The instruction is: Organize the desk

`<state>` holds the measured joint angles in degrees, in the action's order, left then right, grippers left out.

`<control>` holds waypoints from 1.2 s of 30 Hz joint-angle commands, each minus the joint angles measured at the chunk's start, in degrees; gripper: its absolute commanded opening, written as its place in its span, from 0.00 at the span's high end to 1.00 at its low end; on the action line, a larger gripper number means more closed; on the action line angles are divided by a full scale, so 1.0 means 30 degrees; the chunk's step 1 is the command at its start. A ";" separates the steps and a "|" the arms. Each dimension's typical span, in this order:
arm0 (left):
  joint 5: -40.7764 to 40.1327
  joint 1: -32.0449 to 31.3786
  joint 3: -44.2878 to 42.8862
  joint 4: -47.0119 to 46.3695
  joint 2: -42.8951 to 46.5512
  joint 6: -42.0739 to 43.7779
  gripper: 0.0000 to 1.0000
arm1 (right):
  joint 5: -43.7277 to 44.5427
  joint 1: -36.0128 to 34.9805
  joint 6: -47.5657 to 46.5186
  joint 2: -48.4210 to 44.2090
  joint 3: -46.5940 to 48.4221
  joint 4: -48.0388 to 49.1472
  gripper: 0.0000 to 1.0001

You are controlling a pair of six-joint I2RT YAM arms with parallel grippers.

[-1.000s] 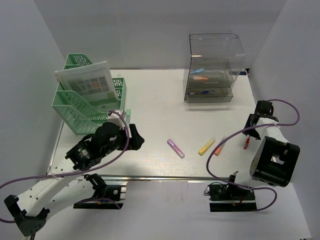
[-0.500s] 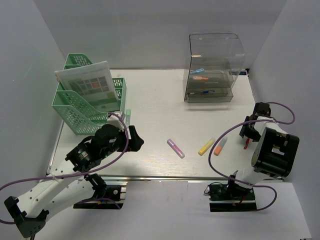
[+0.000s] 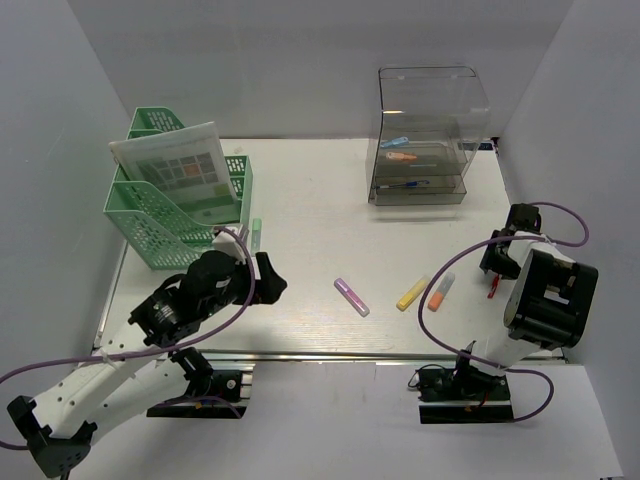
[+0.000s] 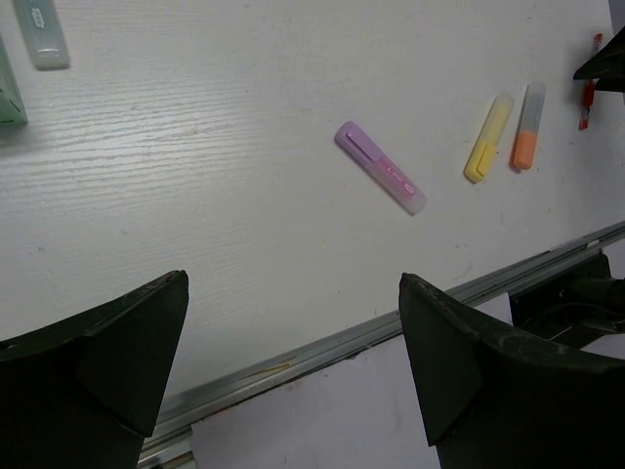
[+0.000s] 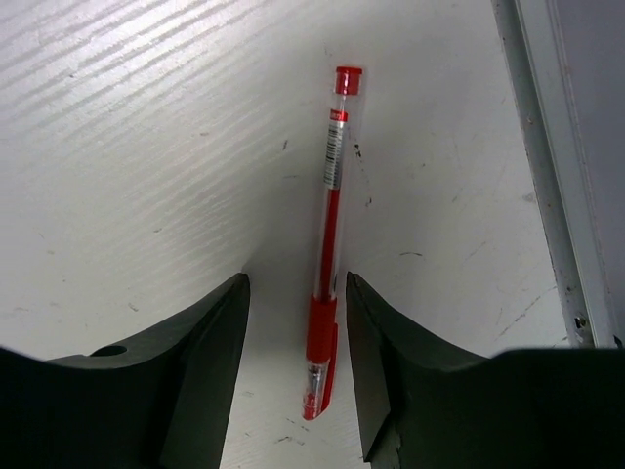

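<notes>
Woodgrain-textured white laminate is covering the desk [image 3: 310, 200], which is sitting between pale grey walls with a silver metal rail [image 4: 391, 327] running along its near edge. The right gripper [image 5: 296, 293] is hanging low by the desk's right edge. Its blunt dark fingers [image 5: 210, 362] are standing apart on either side of a slim red pen [image 5: 332, 186] with a clear barrel, though contact cannot be told. The left gripper [image 4: 293, 322] is hovering over the front-left area with its wedge-shaped fingers spread wide. A translucent purple highlighter [image 4: 381, 168] is lying alone mid-desk. A yellow highlighter [image 4: 488, 137] and an orange highlighter [image 4: 527, 125] are lying side by side farther right. Green mesh file trays [image 3: 170, 215] are standing at the back left and a clear plastic drawer box [image 3: 425, 130] at the back right, with a broad stretch of white surface lying open between them.
</notes>
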<state>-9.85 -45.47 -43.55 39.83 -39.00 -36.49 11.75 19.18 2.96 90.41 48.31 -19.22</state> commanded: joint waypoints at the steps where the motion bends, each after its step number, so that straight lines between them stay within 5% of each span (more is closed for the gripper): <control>1: -0.0058 0.0099 0.0190 -0.0182 0.0462 -0.0024 0.02 | -0.0868 0.0286 -0.0138 0.1151 -0.0168 -0.0593 0.50; 17: -0.0438 0.0099 -0.0219 0.0696 0.1224 0.0034 0.02 | -0.4443 0.0755 -0.0928 0.2852 0.0390 -0.1650 0.53; 29: -0.0322 0.0099 -0.0483 0.0521 0.0990 0.0122 0.02 | -0.2540 0.0726 -0.4676 0.2091 -0.0428 -0.1181 0.54; 36: -0.0292 0.0099 -0.0571 0.0520 0.1194 0.0093 0.02 | -0.2508 0.0697 -0.6669 0.1855 -0.0958 -0.0623 0.78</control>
<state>-10.50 -45.47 -43.55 41.60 -36.10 -36.47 1.93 20.84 -12.12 92.82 49.58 -15.35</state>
